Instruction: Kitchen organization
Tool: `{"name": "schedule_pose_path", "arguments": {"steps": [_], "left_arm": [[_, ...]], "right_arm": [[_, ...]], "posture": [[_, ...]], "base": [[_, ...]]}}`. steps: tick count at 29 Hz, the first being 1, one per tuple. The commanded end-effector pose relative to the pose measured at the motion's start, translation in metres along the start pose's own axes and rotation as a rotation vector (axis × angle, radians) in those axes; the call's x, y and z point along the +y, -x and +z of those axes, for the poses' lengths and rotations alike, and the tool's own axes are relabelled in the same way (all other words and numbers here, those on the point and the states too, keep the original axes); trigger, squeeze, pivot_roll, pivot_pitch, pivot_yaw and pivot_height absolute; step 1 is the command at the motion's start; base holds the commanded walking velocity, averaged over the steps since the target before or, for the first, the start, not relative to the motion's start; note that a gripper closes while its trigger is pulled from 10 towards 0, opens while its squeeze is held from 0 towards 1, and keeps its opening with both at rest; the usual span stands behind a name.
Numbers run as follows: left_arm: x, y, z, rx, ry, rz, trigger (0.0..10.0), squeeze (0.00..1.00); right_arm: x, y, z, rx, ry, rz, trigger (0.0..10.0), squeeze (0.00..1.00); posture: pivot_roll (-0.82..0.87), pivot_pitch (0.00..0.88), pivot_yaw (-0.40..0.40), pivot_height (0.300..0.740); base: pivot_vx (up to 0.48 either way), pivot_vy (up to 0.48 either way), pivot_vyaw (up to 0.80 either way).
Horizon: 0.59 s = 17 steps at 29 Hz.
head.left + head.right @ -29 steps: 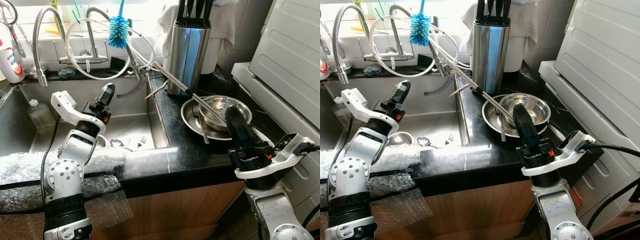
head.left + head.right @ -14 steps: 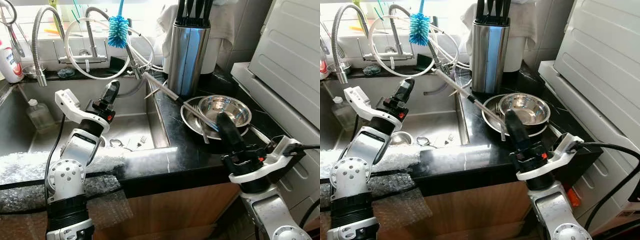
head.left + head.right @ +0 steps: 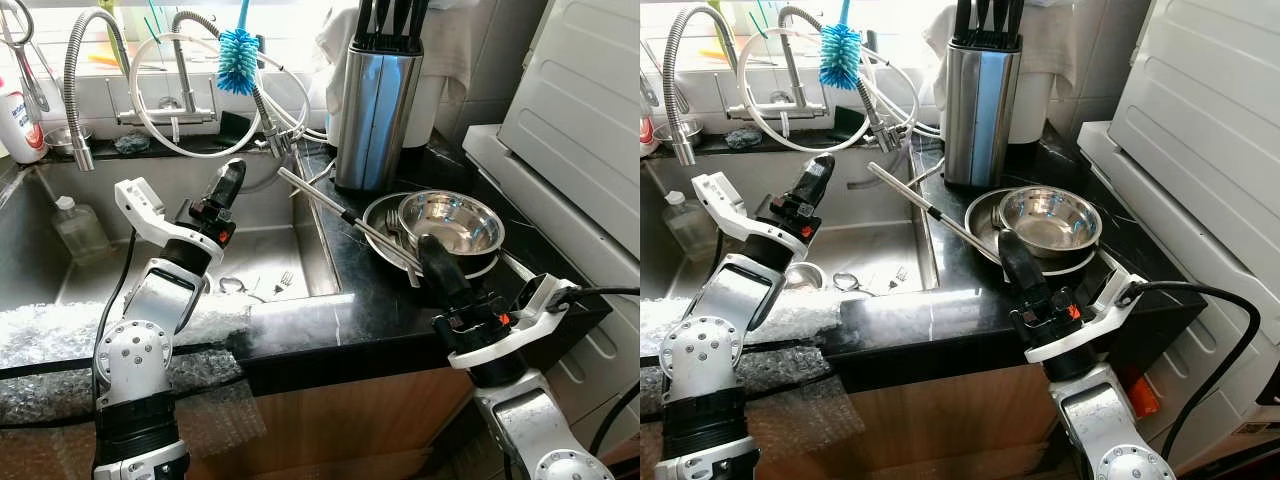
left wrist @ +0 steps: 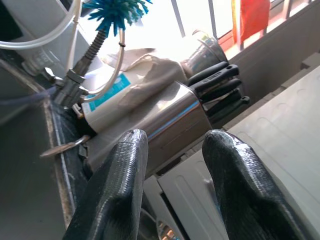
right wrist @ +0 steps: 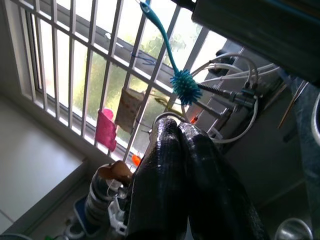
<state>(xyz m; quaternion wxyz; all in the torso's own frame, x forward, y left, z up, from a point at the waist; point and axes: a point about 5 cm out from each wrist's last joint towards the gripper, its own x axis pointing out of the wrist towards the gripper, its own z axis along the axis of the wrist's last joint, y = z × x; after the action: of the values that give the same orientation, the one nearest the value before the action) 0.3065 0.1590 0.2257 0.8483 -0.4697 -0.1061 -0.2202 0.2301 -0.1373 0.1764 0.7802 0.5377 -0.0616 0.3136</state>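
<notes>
Over the black stone desk (image 3: 370, 300), the right gripper (image 3: 1008, 245), fingers (image 5: 170, 170) closed on a pair of metal sticks, hovers above the near rim of a stacked steel bowl and plate (image 3: 450, 222). Beyond, the left gripper (image 3: 232, 174), fingers (image 4: 117, 185) released, hovers over the steel sink (image 3: 260, 250).

No text, brand or number can be read clearly. The white bottle (image 3: 18, 118), far beyond the left gripper (image 3: 230, 178) at the sink's back corner, carries red and blue print, too small to read.
</notes>
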Motion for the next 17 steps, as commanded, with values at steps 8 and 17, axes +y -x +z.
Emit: {"name": "schedule_pose_path", "arguments": {"steps": [8,17], "left_arm": [[-0.020,0.000,-0.009,0.062,0.002,-0.122,10.0,0.00],[-0.026,0.002,-0.015,0.114,-0.019,-0.163,10.0,0.00]], "right_arm": [[-0.003,-0.006,0.002,-0.030,-0.052,-0.017,10.0,0.00],[0.002,-0.008,-0.003,-0.003,-0.094,0.025,10.0,0.00]], "posture": [[-0.15,0.000,-0.043,0.740],[-0.14,0.000,-0.045,0.740]], "base": [[0.000,0.000,0.00],[0.000,0.000,0.00]]}}
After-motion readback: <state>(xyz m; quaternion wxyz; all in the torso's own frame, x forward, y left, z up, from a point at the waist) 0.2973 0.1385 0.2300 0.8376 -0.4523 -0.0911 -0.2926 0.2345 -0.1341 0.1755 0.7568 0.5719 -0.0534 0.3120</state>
